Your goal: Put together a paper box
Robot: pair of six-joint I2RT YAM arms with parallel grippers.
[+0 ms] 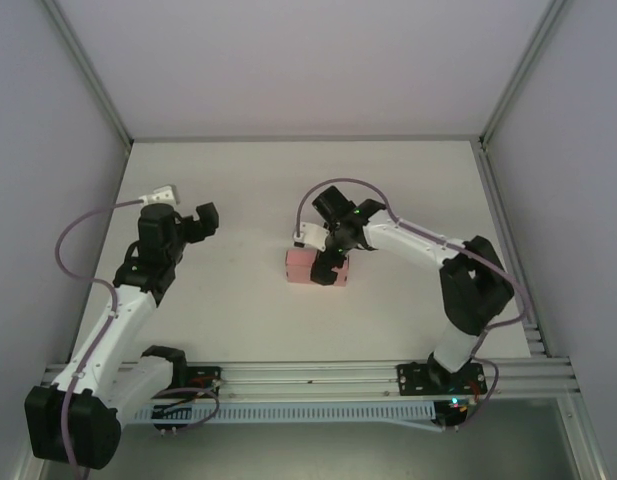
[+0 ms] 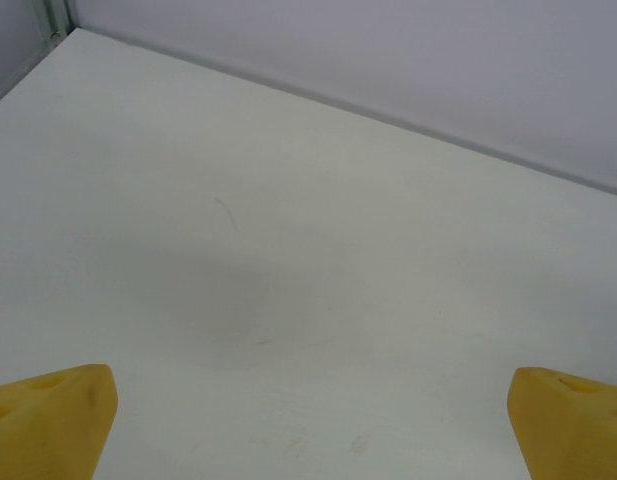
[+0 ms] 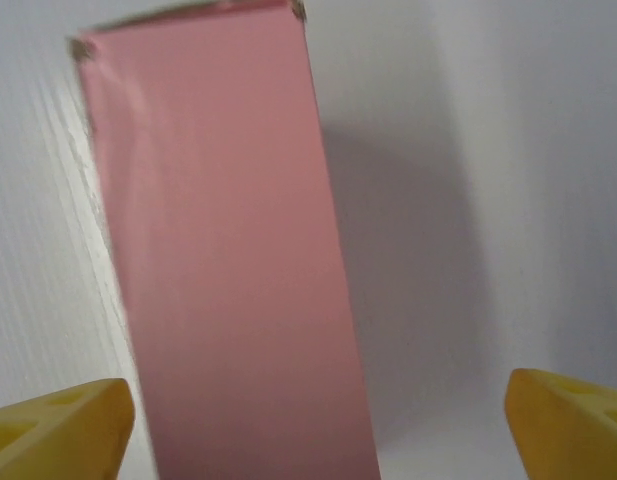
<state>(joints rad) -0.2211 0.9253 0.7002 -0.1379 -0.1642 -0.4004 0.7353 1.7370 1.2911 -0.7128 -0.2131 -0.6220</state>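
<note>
Hovering right gripper (image 1: 331, 258): hangs low over the pink paper box (image 1: 306, 266), wrist bent down toward the white table (image 1: 238, 180).
Right gripper's jaws: spread wide, gripping nothing. From its own wrist camera the right gripper (image 3: 313, 428) shows two yellow fingertips (image 3: 58, 432) at the bottom corners with a broad gap between them.
Paper box: a small closed rectangular box (image 3: 228, 250) lying flat on the table (image 3: 508, 150). It sits under the gap between the right fingers and runs straight away from the gripper, off-centre toward the finger on the left of that view.
Contact: the box's long edge passes just beside that finger's tip; I cannot tell whether they touch. The other finger is well apart from the box.
Box surface: smooth pink top face with the two far corners a little scuffed. Its shadow falls on the table on the side of the farther finger.
Left gripper (image 1: 206, 222): raised over bare table, well apart from the box, which lies off to its side under the other arm.
Left gripper's jaws: also wide open and holding nothing. From its wrist the left gripper (image 2: 308, 425) shows yellow fingertips (image 2: 48, 420) at the bottom corners, with white table (image 2: 288, 250) ahead of them bearing a faint scratch.
Purple cable (image 1: 73, 235): loops from behind the left gripper down its arm; another arcs over the right wrist.
</note>
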